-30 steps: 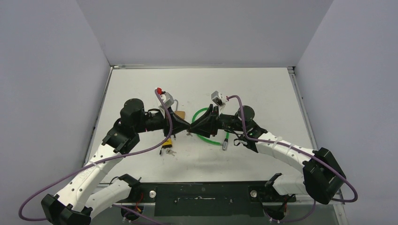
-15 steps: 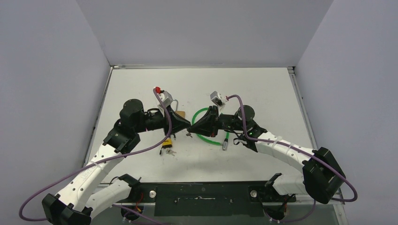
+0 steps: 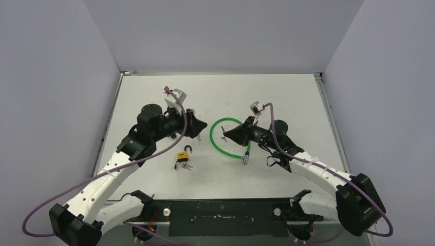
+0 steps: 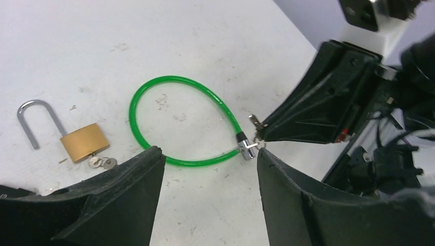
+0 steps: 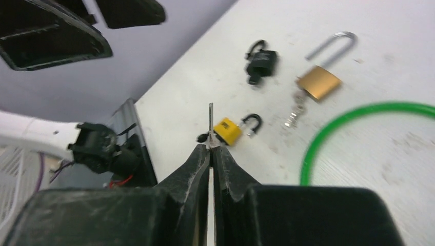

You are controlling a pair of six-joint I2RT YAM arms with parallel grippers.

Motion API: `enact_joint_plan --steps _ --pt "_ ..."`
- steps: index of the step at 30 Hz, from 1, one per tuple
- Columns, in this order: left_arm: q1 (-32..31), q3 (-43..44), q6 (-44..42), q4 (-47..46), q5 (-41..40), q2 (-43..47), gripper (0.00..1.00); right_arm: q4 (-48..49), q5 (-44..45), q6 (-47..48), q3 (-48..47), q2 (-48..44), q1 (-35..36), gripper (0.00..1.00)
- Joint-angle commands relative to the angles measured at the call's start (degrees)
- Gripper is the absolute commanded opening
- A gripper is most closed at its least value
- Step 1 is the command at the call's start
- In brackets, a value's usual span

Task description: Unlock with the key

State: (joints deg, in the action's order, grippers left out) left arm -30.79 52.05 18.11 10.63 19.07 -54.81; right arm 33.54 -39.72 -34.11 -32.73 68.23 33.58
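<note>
Right gripper [image 5: 211, 149] pinching small metal key [image 5: 211, 119] by head, blade protruding, held above table [image 3: 287, 97] near green cable lock [image 4: 169, 78]. Left gripper [image 4: 209, 156] spread wide, empty. Key likely light, rigid, slippery; grip flat head.

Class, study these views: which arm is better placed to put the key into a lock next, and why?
Right. The right pincer is shut on the key, its blade sticking out past the tips, beside the green cable lock. The left pincer is open and holds nothing.
</note>
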Motion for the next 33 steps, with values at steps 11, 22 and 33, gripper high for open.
enact_joint_plan --steps 11,22,33 --pt "-18.15 13.43 8.04 2.74 -28.05 -25.45 0.65 -43.88 46.58 -10.34 10.00 -32.10 -5.58 0.00" --pt "-27.80 26.61 12.83 3.90 -28.37 -49.44 0.73 -65.01 63.79 -20.10 8.23 -37.46 -6.06 0.00" --pt "-30.03 40.48 16.83 15.08 -34.42 -66.23 0.36 -64.18 63.25 -21.02 9.48 -36.40 -6.25 0.00"
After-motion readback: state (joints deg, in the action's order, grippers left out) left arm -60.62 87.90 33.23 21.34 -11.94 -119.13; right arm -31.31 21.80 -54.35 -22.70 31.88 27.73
